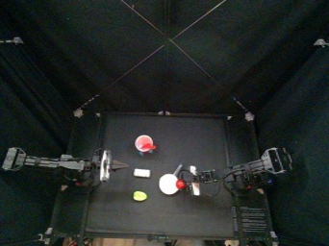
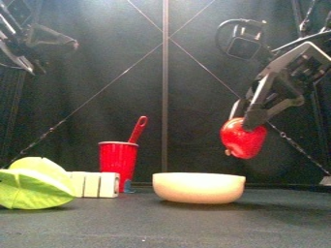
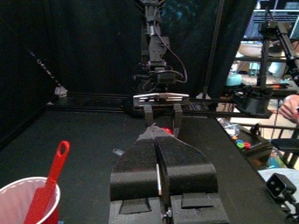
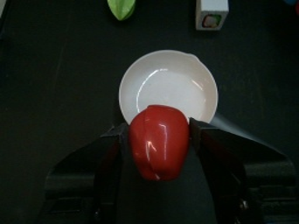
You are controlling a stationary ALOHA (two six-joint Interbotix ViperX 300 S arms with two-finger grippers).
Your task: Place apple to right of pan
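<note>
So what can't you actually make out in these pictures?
- The pan: its handle doesn't show in the front view; in the right wrist view the apple covers the pan's near rim.
- The white block: cut off by the right wrist picture's edge.
- Top view: everything is too small for detail.
- The left gripper: its shut jaws hide the table behind.

Your top camera looks down at a slant from far above; the front one sits low and close; both share the pan (image 1: 171, 182) on the bench (image 1: 154, 135).
</note>
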